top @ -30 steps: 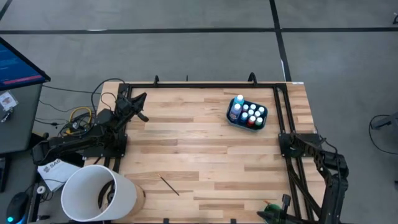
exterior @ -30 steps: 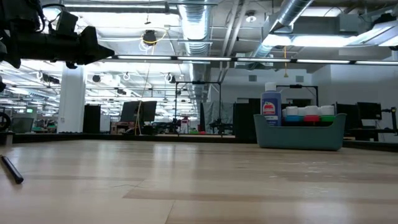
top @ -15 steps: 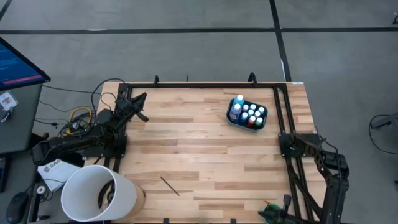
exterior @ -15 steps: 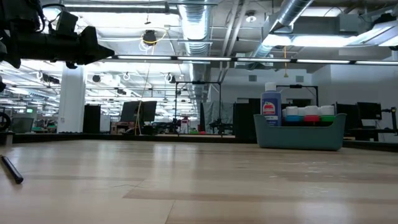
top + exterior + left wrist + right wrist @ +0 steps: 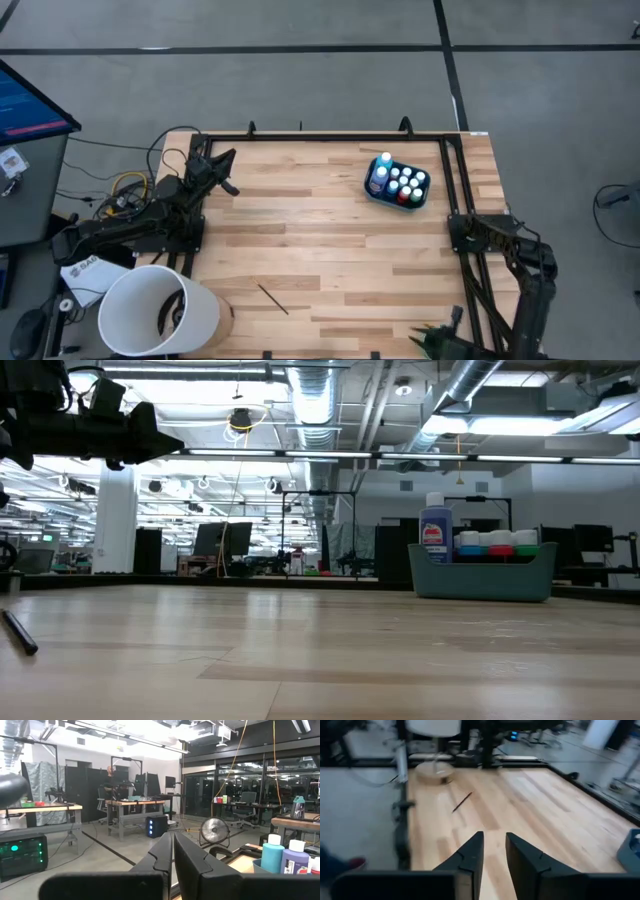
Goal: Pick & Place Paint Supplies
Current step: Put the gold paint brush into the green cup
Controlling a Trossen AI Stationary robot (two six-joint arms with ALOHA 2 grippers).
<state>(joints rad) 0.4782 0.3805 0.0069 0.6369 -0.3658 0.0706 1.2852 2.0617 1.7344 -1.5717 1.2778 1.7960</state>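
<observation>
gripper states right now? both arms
Left gripper: shut, empty, parked at the table's left edge.
Right gripper: slightly open, empty, at the table's near right corner.

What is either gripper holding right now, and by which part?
Nothing is held. The left gripper is shut and empty at the table's far-left edge; the right gripper, slightly parted, is empty too.

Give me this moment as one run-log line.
left pincer: parked at table's far-left corner, shut, empty | right pincer: near-right edge, slightly open, empty | paint bottles: in teal tub | brush: loose on table
</observation>
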